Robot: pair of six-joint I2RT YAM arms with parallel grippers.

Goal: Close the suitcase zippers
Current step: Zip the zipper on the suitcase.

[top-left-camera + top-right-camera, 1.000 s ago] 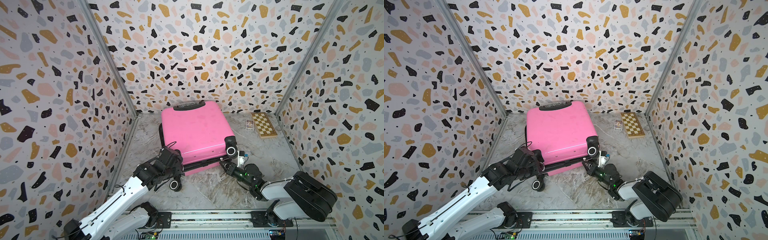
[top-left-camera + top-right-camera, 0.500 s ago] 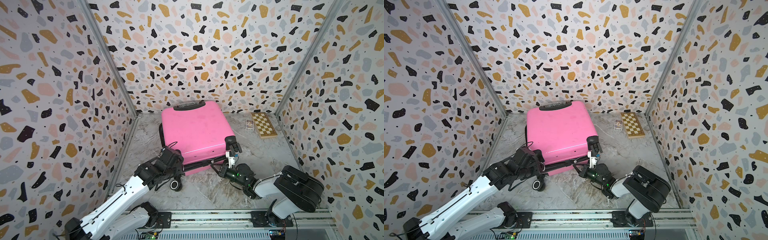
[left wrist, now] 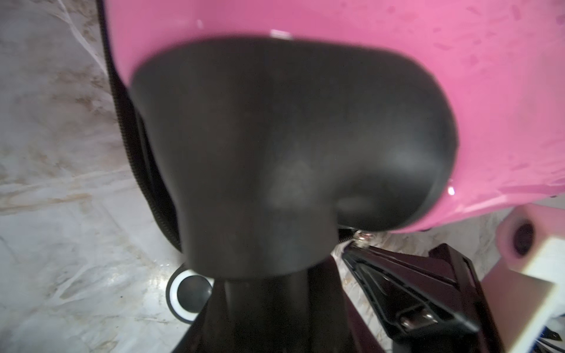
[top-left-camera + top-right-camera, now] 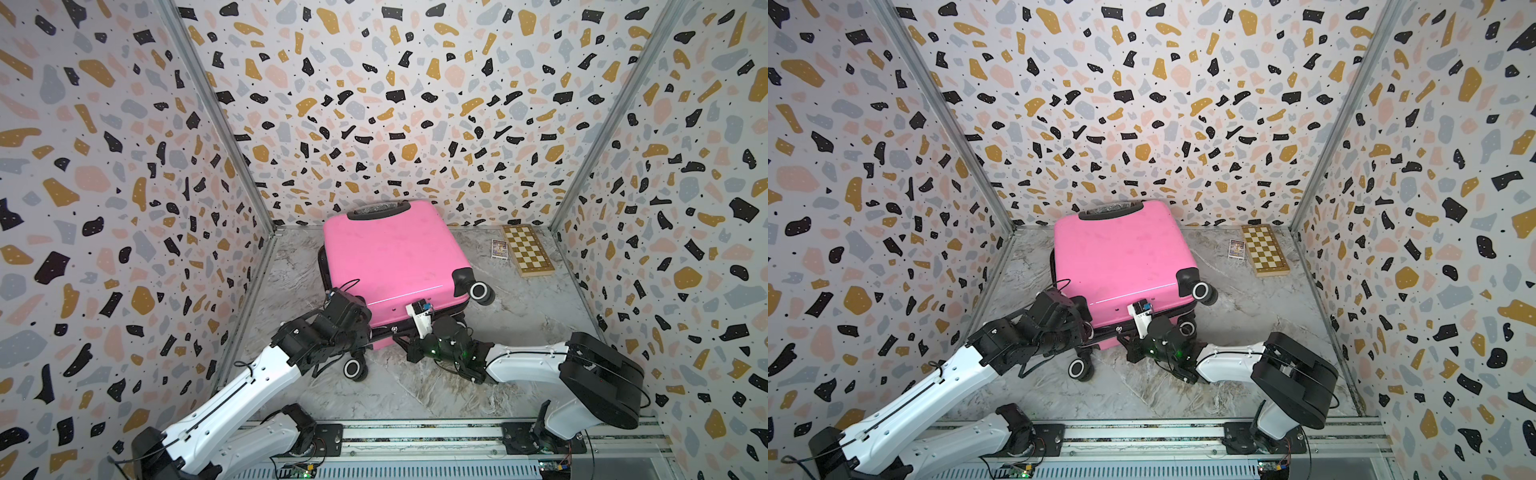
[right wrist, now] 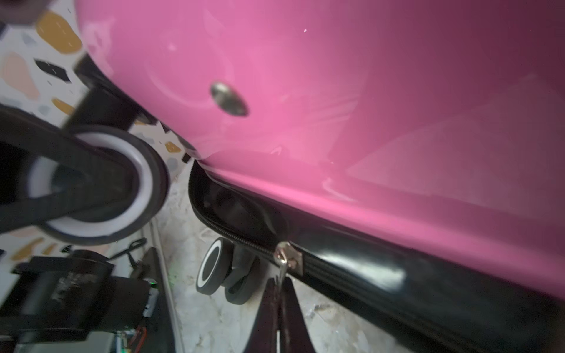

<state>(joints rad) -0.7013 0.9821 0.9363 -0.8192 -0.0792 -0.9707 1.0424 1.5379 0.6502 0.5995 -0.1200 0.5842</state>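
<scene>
Flooring of grey marble pattern (image 4: pixel 519 332) carries the small bright pink hard-shell suitcase (image 4: pixel 395 257), which lies flat on its broad side in the middle, its black top handle (image 4: pixel 380 210) close to the speckled back wall (image 4: pixel 415 124) and its wheeled end turned towards the arms. Well apart from it, in the far right corner, a wooden chessboard (image 4: pixel 528 251) lies with a small printed card box (image 4: pixel 498 249) just beside it. The narrow black zipper band (image 5: pixel 232 237) runs along the seam under the upper pink shell; in the right wrist view its two toothed edges gape apart on the side of the slider towards a black-and-white wheel (image 5: pixel 214 269), and lie joined and glossy on the other side. The right gripper (image 5: pixel 279 285) reaches low to the near edge of the case, its black fingers (image 5: pixel 266 314) pressed together and pinching the small silver metal zipper pull (image 5: pixel 284 256). The left gripper (image 4: pixel 363 332) sits at the near left corner, right by the rounded black corner guard (image 3: pixel 275 137); that guard and its wheel stem fill the left wrist view, and those fingers are clamped partly open on the wheel mount. A second black-and-white wheel (image 4: pixel 481 292) juts from the near right corner, clear of both grippers
</scene>
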